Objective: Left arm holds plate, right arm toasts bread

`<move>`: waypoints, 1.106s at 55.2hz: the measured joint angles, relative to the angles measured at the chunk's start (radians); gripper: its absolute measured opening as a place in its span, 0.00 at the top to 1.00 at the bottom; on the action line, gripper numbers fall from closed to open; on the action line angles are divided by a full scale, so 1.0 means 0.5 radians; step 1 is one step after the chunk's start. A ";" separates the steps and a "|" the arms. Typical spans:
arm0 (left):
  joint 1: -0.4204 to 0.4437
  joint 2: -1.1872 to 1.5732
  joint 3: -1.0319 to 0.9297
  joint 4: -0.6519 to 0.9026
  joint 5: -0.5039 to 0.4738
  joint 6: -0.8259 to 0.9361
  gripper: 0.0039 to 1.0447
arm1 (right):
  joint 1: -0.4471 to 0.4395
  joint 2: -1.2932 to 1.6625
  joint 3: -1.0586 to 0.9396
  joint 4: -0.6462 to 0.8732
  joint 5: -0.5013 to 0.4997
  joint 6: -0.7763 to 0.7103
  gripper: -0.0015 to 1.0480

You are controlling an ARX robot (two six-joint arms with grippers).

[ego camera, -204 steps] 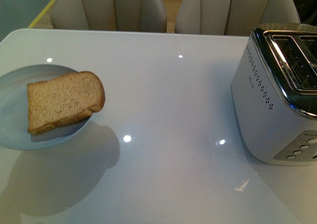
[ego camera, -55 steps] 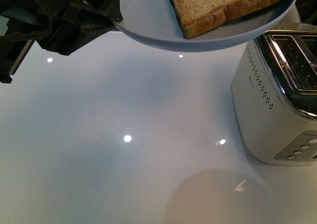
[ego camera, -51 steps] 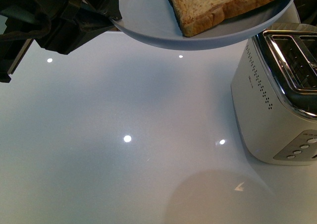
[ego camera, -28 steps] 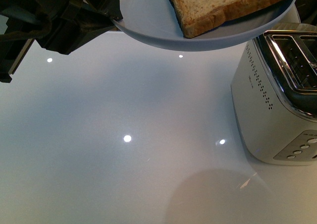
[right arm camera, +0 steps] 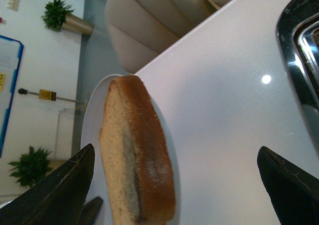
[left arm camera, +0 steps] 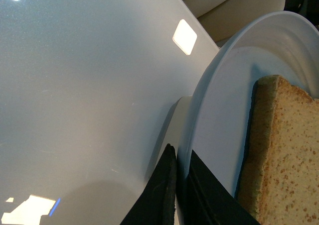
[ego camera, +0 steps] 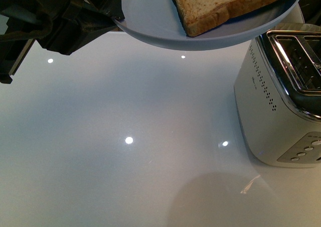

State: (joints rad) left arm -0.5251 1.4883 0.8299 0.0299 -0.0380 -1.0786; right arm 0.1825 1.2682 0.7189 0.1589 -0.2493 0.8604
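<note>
In the front view the pale blue-grey plate (ego camera: 150,16) hangs in the air at the top, its right edge just above the toaster. The left arm's black gripper (ego camera: 114,20) is shut on its left rim. The bread (ego camera: 220,1) lies flat on the plate. In the left wrist view the gripper (left arm camera: 179,153) pinches the plate (left arm camera: 224,110) rim, with the bread (left arm camera: 284,155) beside it. In the right wrist view my right gripper (right arm camera: 174,155) is open, its fingers wide apart, facing the bread (right arm camera: 137,155) crust-on above the plate (right arm camera: 92,120). It touches nothing.
A silver two-slot toaster (ego camera: 281,101) stands on the glossy white table (ego camera: 125,136) at the right, slots up; its chrome top (right arm camera: 301,46) shows in the right wrist view. Beige chairs (right arm camera: 149,21) stand beyond the table's far edge.
The plate with the bread has left the table's left side and now hangs raised beside the toaster in the left gripper. Over the last second it has barely shifted.
</note>
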 joint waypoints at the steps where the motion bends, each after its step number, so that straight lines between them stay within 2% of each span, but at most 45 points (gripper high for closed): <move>1: 0.000 0.000 0.000 0.000 0.000 0.000 0.97 | 0.004 0.005 0.004 0.003 -0.003 0.009 0.09; 8: 0.000 0.000 0.000 0.000 0.000 0.000 0.97 | 0.045 0.040 0.031 0.027 -0.014 0.076 0.09; 22: 0.000 0.000 0.000 0.000 0.000 0.000 0.97 | 0.085 0.075 0.039 0.048 -0.014 0.137 0.17; 31: 0.000 0.000 0.000 0.000 0.000 0.000 0.97 | 0.092 0.075 0.039 0.053 -0.021 0.152 0.35; 41: 0.000 0.000 0.000 0.000 0.000 0.000 0.97 | 0.092 0.075 0.039 0.051 -0.029 0.173 0.50; 47: 0.000 0.000 0.000 0.000 0.000 0.000 0.97 | 0.092 0.076 0.039 0.047 -0.028 0.178 0.65; 55: 0.001 0.000 0.000 0.000 -0.006 -0.001 0.97 | 0.091 0.076 0.039 0.044 -0.037 0.185 0.94; 57: 0.000 0.000 0.000 0.000 -0.005 -0.001 0.97 | 0.091 0.075 0.039 0.044 -0.049 0.188 0.97; 61: 0.000 0.000 0.000 0.000 -0.002 -0.001 0.97 | 0.090 0.075 0.038 0.044 -0.053 0.195 0.97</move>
State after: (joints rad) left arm -0.5251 1.4883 0.8299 0.0299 -0.0387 -1.0790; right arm 0.2276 1.3056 0.7380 0.1810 -0.2756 0.9581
